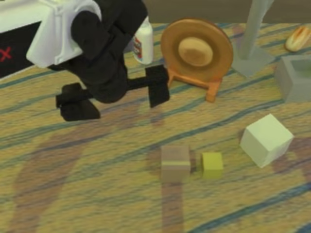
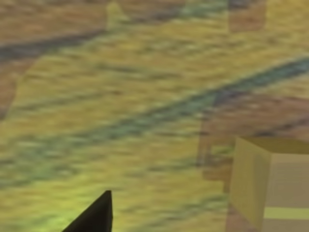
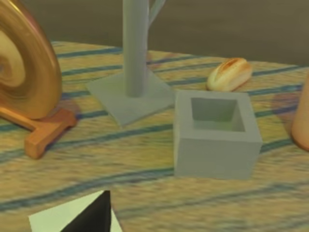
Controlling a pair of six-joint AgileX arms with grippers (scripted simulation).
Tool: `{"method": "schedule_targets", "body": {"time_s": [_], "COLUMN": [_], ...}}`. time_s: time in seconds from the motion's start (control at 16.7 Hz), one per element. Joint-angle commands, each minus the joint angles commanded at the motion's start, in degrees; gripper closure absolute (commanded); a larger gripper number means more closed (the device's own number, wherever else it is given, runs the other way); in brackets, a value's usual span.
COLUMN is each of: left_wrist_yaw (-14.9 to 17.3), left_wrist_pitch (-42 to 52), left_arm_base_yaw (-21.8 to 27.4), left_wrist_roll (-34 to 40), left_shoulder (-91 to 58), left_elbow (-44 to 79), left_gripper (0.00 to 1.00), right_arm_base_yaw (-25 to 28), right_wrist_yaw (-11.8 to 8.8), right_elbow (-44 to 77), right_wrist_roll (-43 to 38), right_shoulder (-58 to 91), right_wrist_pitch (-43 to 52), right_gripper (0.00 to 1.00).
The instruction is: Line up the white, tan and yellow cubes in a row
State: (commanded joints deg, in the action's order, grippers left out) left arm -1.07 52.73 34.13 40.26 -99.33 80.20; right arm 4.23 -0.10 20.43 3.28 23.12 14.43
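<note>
While the tan cube (image 1: 175, 163) and the smaller yellow cube (image 1: 212, 164) sit side by side near the middle of the surface (image 1: 97, 194), just apart from each other, the larger white cube (image 1: 266, 140) lies off to their right and a little farther back, turned at an angle to them. All 3 rest flat on the striped woven cloth.

Well to the left and behind the cubes, my left pincer (image 1: 116, 94) hangs above the surface with its 2 black fingers (image 1: 158, 85) spread wide and nothing between them. Its wrist view looks down on the cloth, with the tan cube (image 2: 270, 186) at one edge and a dark fingertip (image 2: 94, 217) at the frame's border.

My right arm does not show in the top view. Its wrist view shows a corner of the white cube (image 3: 58, 217) just beside a dark fingertip (image 3: 96, 215); whether that pincer is released or clenched I cannot tell.

Behind the cubes stands a round wooden plate (image 1: 197, 46) upright in an orange rack (image 1: 204, 85), with a white bottle (image 1: 144, 41) just to its left. Right of the plate is a grey post on a square base (image 1: 252, 58), then a grey hollow square block (image 1: 295, 76) at the right edge, and a bread roll (image 1: 298, 38) behind it
</note>
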Motion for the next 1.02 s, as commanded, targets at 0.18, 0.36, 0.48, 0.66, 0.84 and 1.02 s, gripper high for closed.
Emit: {"method": "schedule_targets", "body": {"time_s": [0.18, 0.36, 0.48, 0.66, 0.84, 1.02], "left_wrist_yaw": [-0.1, 0.0, 0.0, 0.3, 0.6, 0.8], "left_wrist_pitch": [-8.2, -17.2, -23.2, -32.1, -40.3, -47.3], "left_arm_base_yaw": [-6.6, -13.4, -17.8, -23.8, -28.9, -32.6], "left_wrist_roll": [-4.9, -11.2, -15.9, -23.2, -30.2, -35.9], "left_shoulder": [16.2, 34.0, 46.3, 64.3, 80.1, 91.8], "left_elbow": [-14.3, -29.8, -40.1, -54.2, -66.0, -74.5], "left_gripper": [0.00, 0.00, 0.00, 0.00, 0.00, 0.00], "right_arm_base_yaw": [2.3, 4.8, 6.4, 8.7, 10.7, 12.2], "right_wrist_yaw": [0.1, 0.2, 0.3, 0.3, 0.3, 0.2], "right_elbow": [11.6, 23.2, 31.0, 41.8, 51.2, 58.8], "right_wrist_roll": [2.0, 4.2, 5.6, 7.5, 9.1, 10.3], "right_shoulder": [16.7, 34.8, 46.8, 62.7, 74.5, 83.3], "right_wrist_pitch": [8.9, 18.2, 24.4, 32.9, 39.7, 44.6], "right_gripper": [0.00, 0.00, 0.00, 0.00, 0.00, 0.00]}}
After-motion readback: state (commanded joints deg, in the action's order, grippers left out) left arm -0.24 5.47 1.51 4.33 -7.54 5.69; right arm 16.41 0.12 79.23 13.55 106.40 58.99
